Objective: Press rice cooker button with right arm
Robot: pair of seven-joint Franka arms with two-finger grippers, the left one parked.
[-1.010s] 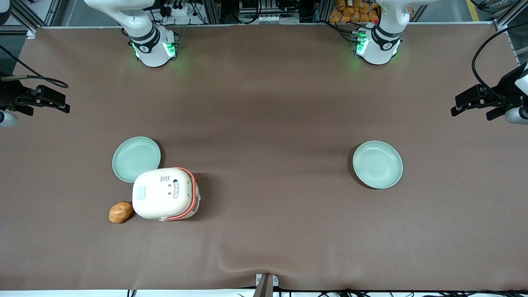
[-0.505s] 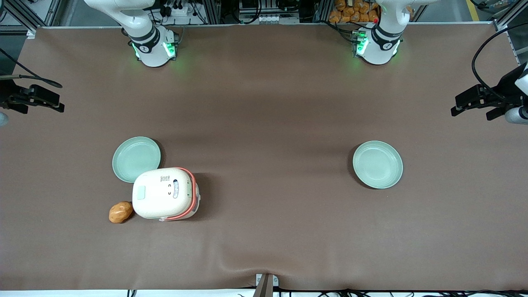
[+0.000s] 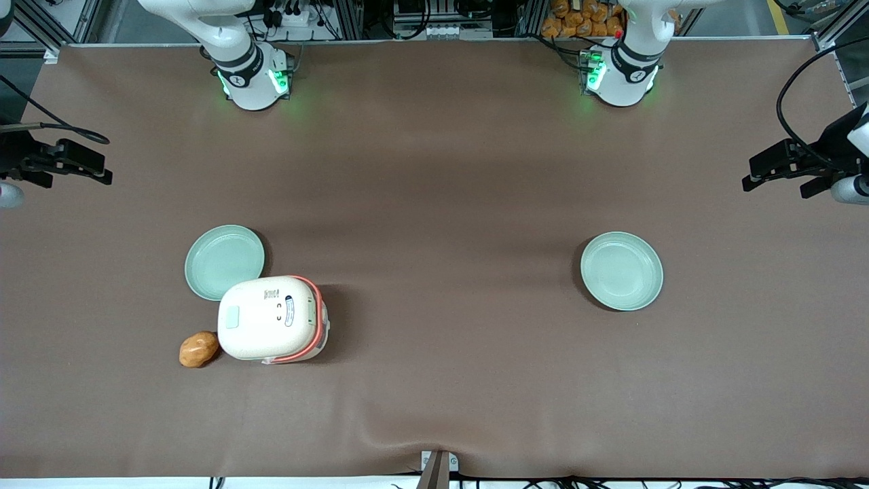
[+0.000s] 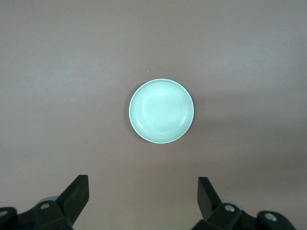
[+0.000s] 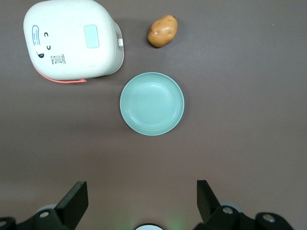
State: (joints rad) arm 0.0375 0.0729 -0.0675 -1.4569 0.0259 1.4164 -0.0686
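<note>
I have the right arm's gripper (image 3: 75,166) hanging high at the working arm's end of the table, well apart from everything on the cloth, and through its wrist camera I see both black fingers (image 5: 74,199) spread wide with nothing between them and nothing touching them; only bare brown cloth shows in the gap. The rice cooker (image 3: 273,318) sits on the table (image 3: 434,170) with its cream lid down, and from the front camera it is at about eight o'clock from the table's middle. Its button (image 3: 232,317) is the pale mint pad at the nine o'clock edge of the lid in that view, with the pink handle band (image 3: 316,319) curving round the three o'clock edge. In the wrist view I can pick out the same cooker (image 5: 72,40) and the button (image 5: 91,36) on its lid, untouched. A round pale-green plate (image 3: 225,262) lies at about eleven o'clock from the cooker, farther from the front camera, its rim partly hidden by the lid. A potato (image 3: 198,349) rests on the cloth at about eight o'clock from the cooker, just beside its body; I cannot tell whether they touch. A second green plate (image 3: 621,271) lies toward the parked arm's end of the table, well apart from the cooker.
</note>
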